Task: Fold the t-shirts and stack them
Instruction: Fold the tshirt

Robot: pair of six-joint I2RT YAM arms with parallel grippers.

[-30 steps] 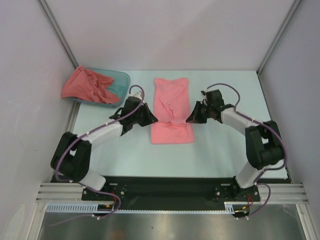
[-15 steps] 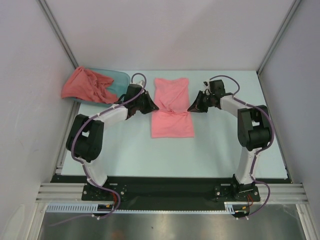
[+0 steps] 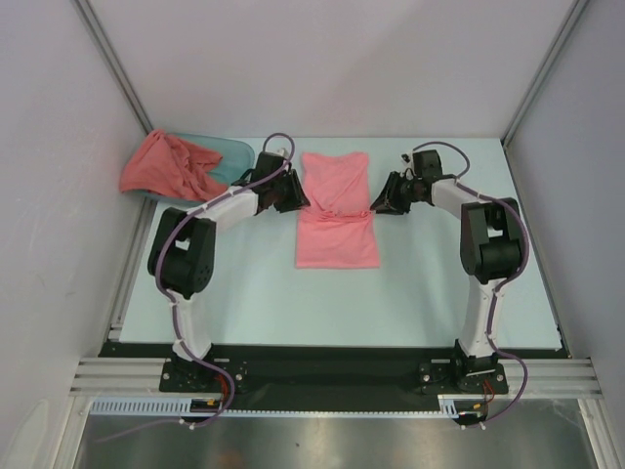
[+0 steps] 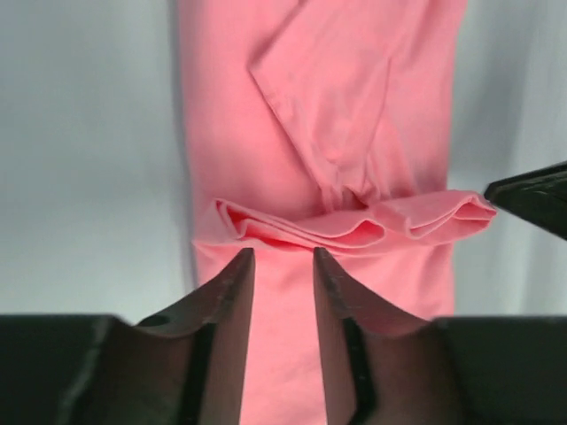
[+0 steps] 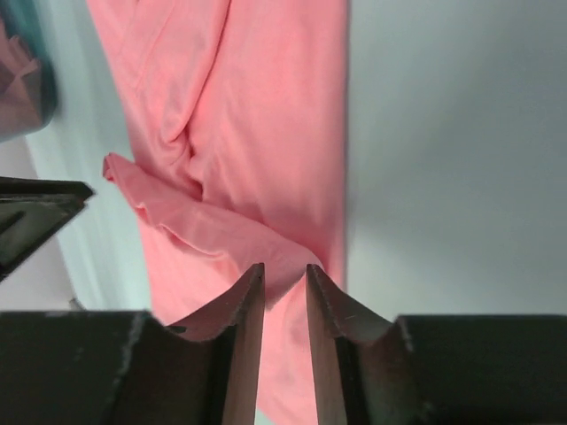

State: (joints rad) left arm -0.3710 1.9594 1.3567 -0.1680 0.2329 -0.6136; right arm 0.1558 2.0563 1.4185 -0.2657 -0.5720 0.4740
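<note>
The light salmon-pink t-shirt (image 3: 337,239) lies lengthwise in the middle of the table, its sleeves folded in. A raised fold ridge (image 4: 354,230) runs across its width. My left gripper (image 3: 301,203) is at the shirt's left edge, and its nearly closed jaws (image 4: 281,255) meet the ridge at their tips. My right gripper (image 3: 375,207) is at the right edge, and the fold's end goes between its narrow jaws (image 5: 285,270). The darker coral-red t-shirt (image 3: 166,171) lies crumpled over the tub at the far left.
The teal translucent tub (image 3: 236,158) stands at the far left corner, just behind my left arm, and shows in the right wrist view (image 5: 22,80). Grey walls close the table on three sides. The right gripper's tip (image 4: 532,195) shows in the left wrist view.
Both grippers have moved away from the bases toward the far side, carrying the fold ridge with them. The shirt's near hem has slid a little farther from the bases.
</note>
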